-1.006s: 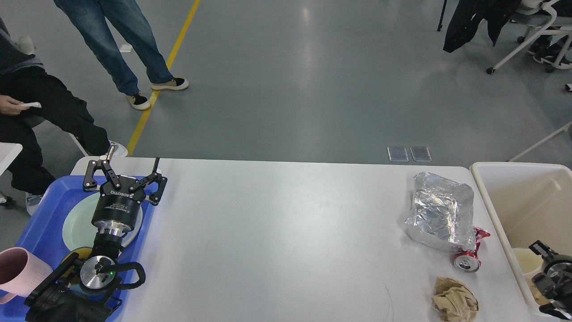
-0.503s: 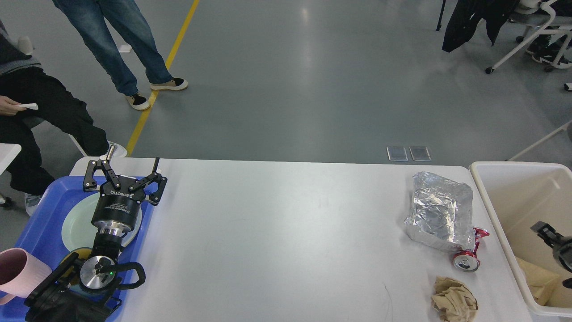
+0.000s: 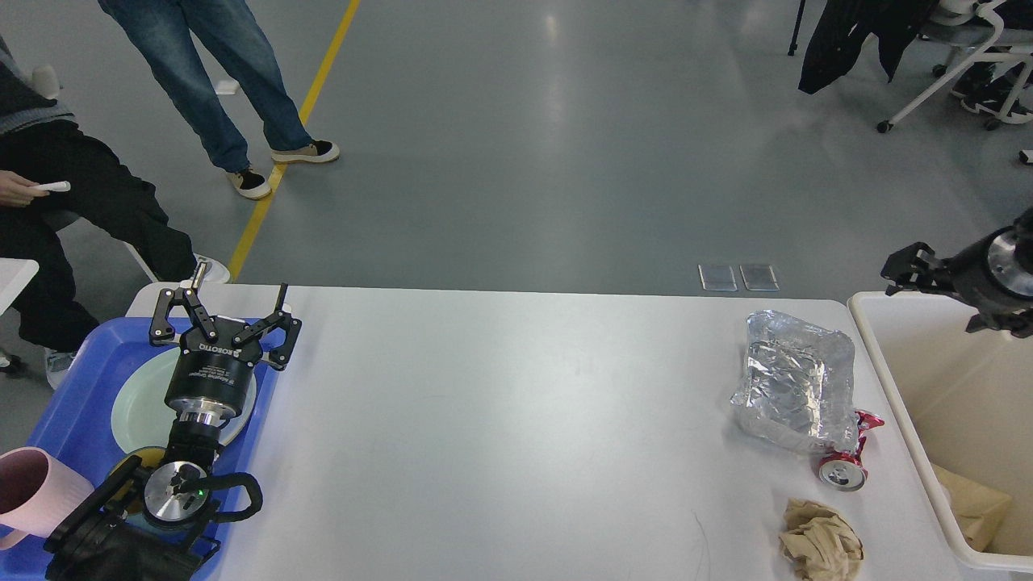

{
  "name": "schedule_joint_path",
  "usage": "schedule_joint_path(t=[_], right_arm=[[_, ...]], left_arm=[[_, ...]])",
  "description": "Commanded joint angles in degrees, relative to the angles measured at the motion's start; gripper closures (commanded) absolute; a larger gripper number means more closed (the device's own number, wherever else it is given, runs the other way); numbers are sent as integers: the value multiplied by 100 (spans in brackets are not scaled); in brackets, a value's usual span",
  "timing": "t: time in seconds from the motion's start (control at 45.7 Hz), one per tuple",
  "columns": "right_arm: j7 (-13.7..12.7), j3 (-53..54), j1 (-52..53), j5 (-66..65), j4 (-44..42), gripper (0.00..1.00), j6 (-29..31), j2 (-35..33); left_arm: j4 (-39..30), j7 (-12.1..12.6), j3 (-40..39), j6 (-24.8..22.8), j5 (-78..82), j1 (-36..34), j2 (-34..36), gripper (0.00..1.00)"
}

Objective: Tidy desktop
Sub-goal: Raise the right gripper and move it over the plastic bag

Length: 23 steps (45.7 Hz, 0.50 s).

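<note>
Head view: left claw (image 3: 226, 319) spread empty upper left; right claw (image 3: 908, 270) unclear, next target the foil (image 3: 795, 379) on the bench (image 3: 516, 420)

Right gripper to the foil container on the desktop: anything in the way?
Nothing visible. The right gripper hangs above the cream bin's far left corner; only bare desktop and the bin rim separate it from the foil container.

"ROBOTIQ" in white letters on the black body of the left gripper (image 3: 223, 316).
</note>
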Motion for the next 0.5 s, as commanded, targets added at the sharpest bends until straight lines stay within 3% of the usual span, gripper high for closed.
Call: schedule_joint_path(t=[0.0, 0.109, 0.481], right_arm=[[-7, -379, 816, 16, 216, 0, 1470, 748], [-7, -388, 1677, 51, 769, 0, 2245, 1206], [-15, 332, 4121, 60, 3213, 0, 2079, 1857]], left_arm=[[0, 0, 9, 0, 0, -1, 0, 4], [0, 0, 9, 0, 0, -1, 0, 4], [0, 0, 9, 0, 0, 8, 0, 4]])
